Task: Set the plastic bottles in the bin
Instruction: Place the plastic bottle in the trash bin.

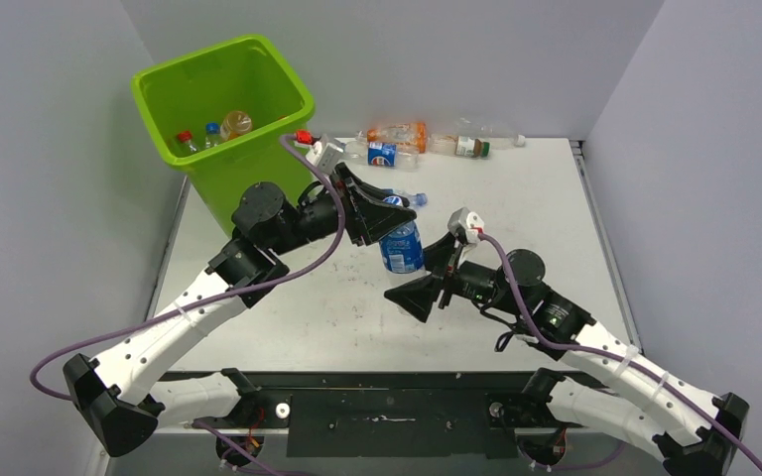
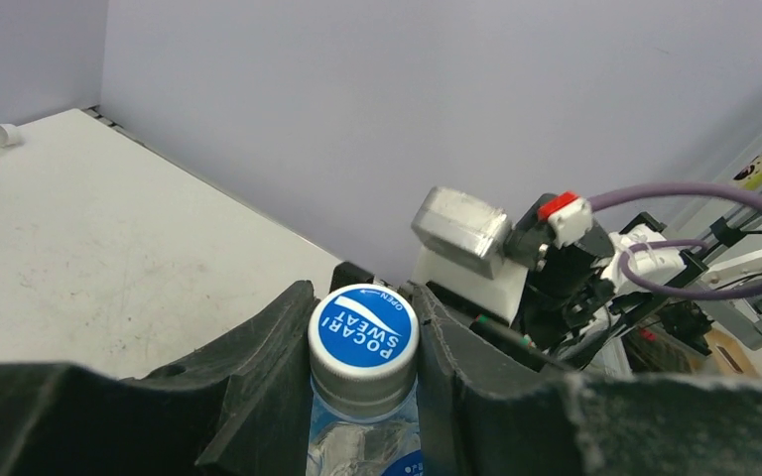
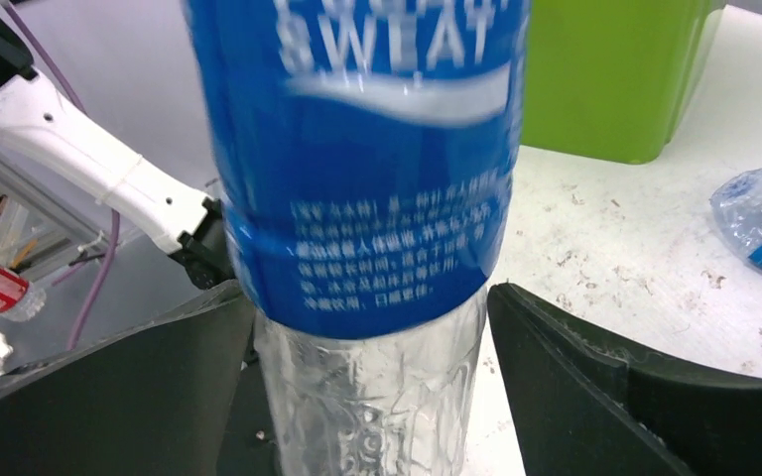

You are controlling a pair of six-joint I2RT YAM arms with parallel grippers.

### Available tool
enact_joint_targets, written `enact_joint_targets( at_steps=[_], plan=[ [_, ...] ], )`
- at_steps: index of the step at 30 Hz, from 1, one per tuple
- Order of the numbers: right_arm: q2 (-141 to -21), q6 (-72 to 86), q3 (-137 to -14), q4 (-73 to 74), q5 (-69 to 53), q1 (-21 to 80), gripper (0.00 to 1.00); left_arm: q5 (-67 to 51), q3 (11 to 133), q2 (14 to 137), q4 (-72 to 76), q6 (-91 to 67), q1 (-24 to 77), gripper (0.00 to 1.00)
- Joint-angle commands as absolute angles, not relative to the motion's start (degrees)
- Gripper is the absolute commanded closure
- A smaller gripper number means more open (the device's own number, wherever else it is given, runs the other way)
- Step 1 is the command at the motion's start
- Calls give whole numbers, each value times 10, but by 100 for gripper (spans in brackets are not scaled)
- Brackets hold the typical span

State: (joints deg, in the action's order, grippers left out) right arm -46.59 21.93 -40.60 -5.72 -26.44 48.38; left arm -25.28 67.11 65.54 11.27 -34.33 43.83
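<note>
The left claw [image 2: 362, 297] is clamped on the neck of a blue-labelled bottle [image 1: 402, 248]. Its black fingers [image 2: 258, 377] press in from both sides just under the blue cap [image 2: 362, 327]. The bottle hangs upright above the desk [image 1: 516, 218], near the middle of the overhead frame. The left arm [image 1: 189, 307] rises from the lower left, bends in front of the bin [image 1: 248, 169] and reaches right to the bottle.

The right claw [image 3: 369, 297] stands wide open around the bottle's clear lower end, one finger on each side and a gap showing on the right. It grips nothing. The right arm [image 1: 595, 347] comes in low from the lower right, its forearm pointing left.

One bottle is between the claws. Three bottles [image 1: 211, 132] lie at the bottom of the bin, which stands in the upper left of the frame, apart from the held bottle. As far as I can count, four more bottles [image 1: 394, 134] lie along the far edge of the desk at top centre. A fifth bottle [image 1: 409, 197] lies just behind the left claw, partly hidden.
</note>
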Motion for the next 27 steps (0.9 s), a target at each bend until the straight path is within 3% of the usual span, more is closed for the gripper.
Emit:
enact_joint_targets(
  at_steps=[1, 7, 13, 20, 27],
  plan=[
    [-433, 212, -489, -5, -236, 486, 10, -230, 696, 628, 112, -312, 440, 100],
    [-405, 212, -580, 141, -218, 486, 10, -171, 711, 588, 100, -275, 414, 100],
    [-345, 204, -614, 188, -155, 486, 10, -91, 728, 545, 96, -235, 387, 100],
    [-250, 225, -520, 174, 94, 486, 10, 88, 742, 497, 78, -98, 385, 100],
    [-245, 265, -431, 187, 231, 486, 10, 272, 787, 544, 140, 57, 370, 100]
  ],
)
